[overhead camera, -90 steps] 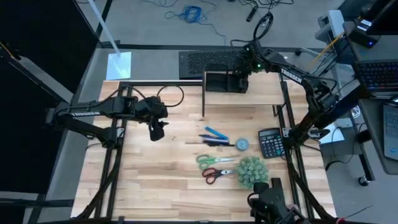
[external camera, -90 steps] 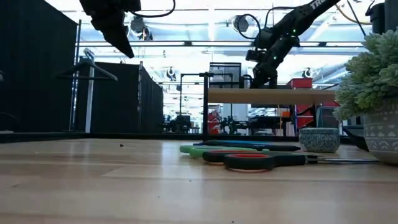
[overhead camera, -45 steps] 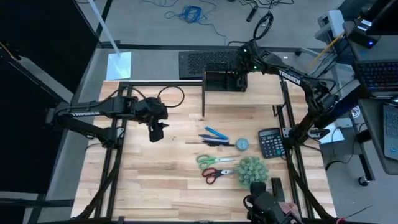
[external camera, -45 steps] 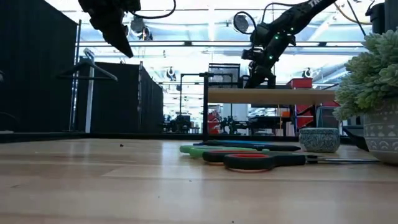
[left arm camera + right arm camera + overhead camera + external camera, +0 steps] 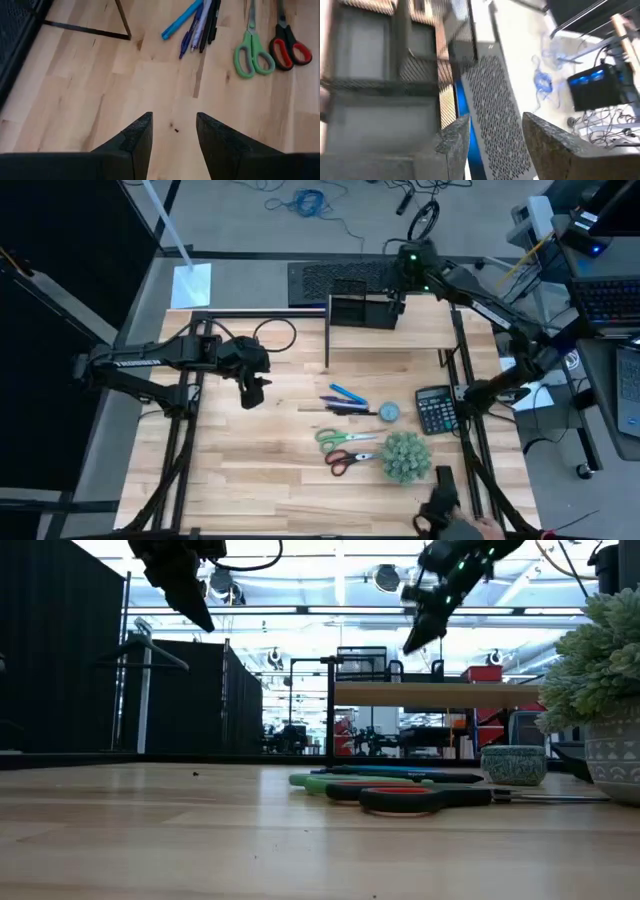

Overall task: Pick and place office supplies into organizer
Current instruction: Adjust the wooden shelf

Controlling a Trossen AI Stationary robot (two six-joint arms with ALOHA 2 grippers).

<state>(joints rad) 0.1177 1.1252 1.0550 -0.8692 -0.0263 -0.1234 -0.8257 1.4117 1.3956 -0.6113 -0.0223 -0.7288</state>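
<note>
- The right hand (image 5: pixel 398 298) is raised above the black mesh organizer (image 5: pixel 358 310), which stands on a wooden riser at the far edge of the bench (image 5: pixel 260 470). Its fingers are parted and hold nothing; a blue strip shows below them in its wrist view (possibly a pen, too blurred to say).
- The left hand (image 5: pixel 249 390) hovers over bare wood on the left side, fingers narrowly apart and empty.
- The pens (image 5: pixel 345 400), the disc (image 5: pixel 389 411) and the green and red scissors (image 5: pixel 347 448) lie together mid-bench, beside a calculator (image 5: pixel 433 408) and a fuzzy plant (image 5: pixel 405 456).
- Judged step: between items, most supplies not yet placed.
- Next move likely calls for a hand to descend over one pen, fingers straddling its thin barrel.
</note>
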